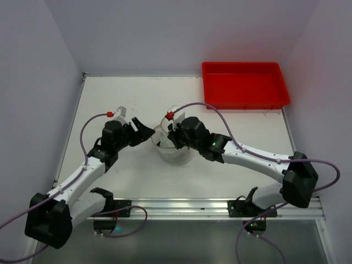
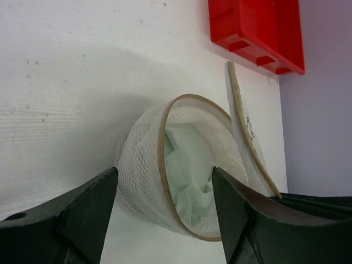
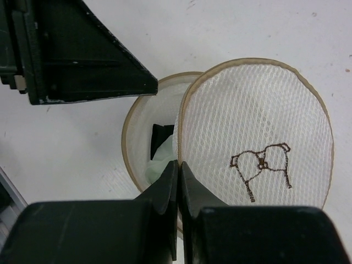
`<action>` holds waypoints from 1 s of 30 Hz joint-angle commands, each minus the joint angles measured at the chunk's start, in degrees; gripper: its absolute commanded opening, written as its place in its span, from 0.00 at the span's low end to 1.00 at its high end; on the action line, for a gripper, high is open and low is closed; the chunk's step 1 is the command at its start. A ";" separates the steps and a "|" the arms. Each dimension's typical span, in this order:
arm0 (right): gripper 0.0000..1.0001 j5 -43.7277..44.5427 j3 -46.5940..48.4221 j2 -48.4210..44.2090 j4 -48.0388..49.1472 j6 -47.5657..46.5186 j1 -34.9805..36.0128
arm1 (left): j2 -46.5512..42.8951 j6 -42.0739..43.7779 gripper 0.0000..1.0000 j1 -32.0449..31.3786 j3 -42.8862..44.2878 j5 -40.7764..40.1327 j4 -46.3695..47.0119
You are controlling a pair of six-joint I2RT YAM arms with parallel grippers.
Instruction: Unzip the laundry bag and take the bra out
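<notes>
Two arms meet over the middle of the white table (image 1: 126, 99), where the laundry bag (image 2: 137, 165) stands upright, well apart from the red tray (image 1: 242, 85) at the far right corner. The bag is already unzipped: its tan-edged mouth gapes upward, and the round lid flap (image 3: 258, 126) stands swung away from the drum, joined to it along one side only. That flap bears a small dark line drawing (image 3: 261, 165). The right gripper (image 3: 177, 168) is clenched on the flap's tan rim, its two fingers pressed together with the edge of the mesh pinched between them, holding the flap upright beside the opening. The left gripper (image 1: 144, 130) is spread wide and grips nothing; its dark fingers (image 2: 82, 220) frame the bag's mouth from just in front, one on each side, and whether they touch the mesh cannot be told. Inside the drum sits crumpled pale green fabric (image 2: 187, 165), filling the lower part of the cavity, with a small dark patch next to it seen from the right wrist view.
</notes>
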 commanded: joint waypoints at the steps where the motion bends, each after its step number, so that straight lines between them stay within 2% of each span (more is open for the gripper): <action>1: 0.00 2.92 -1.28 -2.52 4.00 3.59 0.20 | 5.04 1.60 0.70 0.22 4.16 1.28 0.55; 3: 0.00 3.89 -3.03 -4.01 6.20 5.25 0.20 | 8.02 0.72 0.64 0.22 4.78 1.72 0.20; 4: 0.00 4.15 -3.47 -5.41 6.47 5.79 0.20 | 8.82 0.46 0.55 0.05 4.95 2.16 0.37; 6: 0.00 5.03 -4.70 -6.74 6.91 7.19 0.20 | 10.23 0.02 0.47 -0.39 5.30 2.69 1.33; 7: 0.00 5.47 -5.14 -7.44 6.91 7.72 0.20 | 10.50 -0.07 0.37 -1.18 5.48 2.26 1.43; 9: 0.00 7.75 -7.16 -9.81 7.87 9.56 0.20 | 10.94 -0.16 0.26 -1.97 6.01 1.55 1.52; 10: 0.00 8.54 -8.13 -10.78 8.40 10.27 0.20 | 11.11 -0.07 0.14 -2.50 6.10 1.29 1.69; 13: 0.00 12.50 -12.52 -15.61 9.81 14.04 0.11 | 11.47 0.19 0.00 -3.03 6.18 2.07 3.01; 14: 0.00 14.25 -15.31 -18.58 9.37 15.97 0.19 | 11.29 0.45 0.00 -3.12 6.27 2.08 3.27; 17: 0.00 23.03 -22.43 -24.48 3.94 29.74 0.20 | 10.15 0.89 0.00 -3.21 6.18 1.29 3.71; 18: 0.00 24.62 -24.29 -29.20 1.22 38.75 0.11 | 9.19 1.42 0.00 -3.30 6.18 0.68 3.80; 19: 0.00 27.16 -26.31 -31.77 -4.11 43.10 0.19 | 8.75 1.68 0.00 -3.30 6.27 0.23 3.80; 20: 0.03 27.53 -29.81 -34.32 -6.78 47.41 0.20 | 7.87 2.38 0.00 -3.30 6.36 -0.03 3.98; 21: 0.11 27.45 -31.32 -39.65 -8.80 52.41 0.20 | 7.60 2.82 0.00 -3.30 6.53 -0.21 4.15; 22: 0.24 26.58 -32.64 -42.31 -12.74 53.77 0.20 | 7.51 3.35 0.00 -3.30 6.71 -0.04 4.24; 24: 0.29 25.43 -34.15 -47.06 -16.28 54.31 0.20 | 7.69 5.37 0.00 -3.30 7.41 1.01 4.68; 25: 0.37 24.99 -33.98 -50.57 -20.38 54.22 0.20 | 8.04 6.07 0.00 -3.30 7.94 1.28 4.42; 26: 0.40 23.86 -33.02 -51.99 -21.82 53.70 0.20 | 8.56 7.65 0.00 -3.30 8.99 1.72 3.89; 27: 0.46 22.89 -32.40 -52.97 -22.61 50.21 0.20 | 8.74 8.53 0.00 -3.21 9.52 2.42 3.80; 29: 0.51 19.30 -28.90 -53.77 -24.03 46.24 0.20 | 9.00 10.64 0.00 -3.30 11.01 2.78 3.02; 30: 0.53 17.71 -27.40 -53.33 -23.59 41.17 0.20 | 9.09 11.43 0.00 -3.38 11.45 3.30 2.84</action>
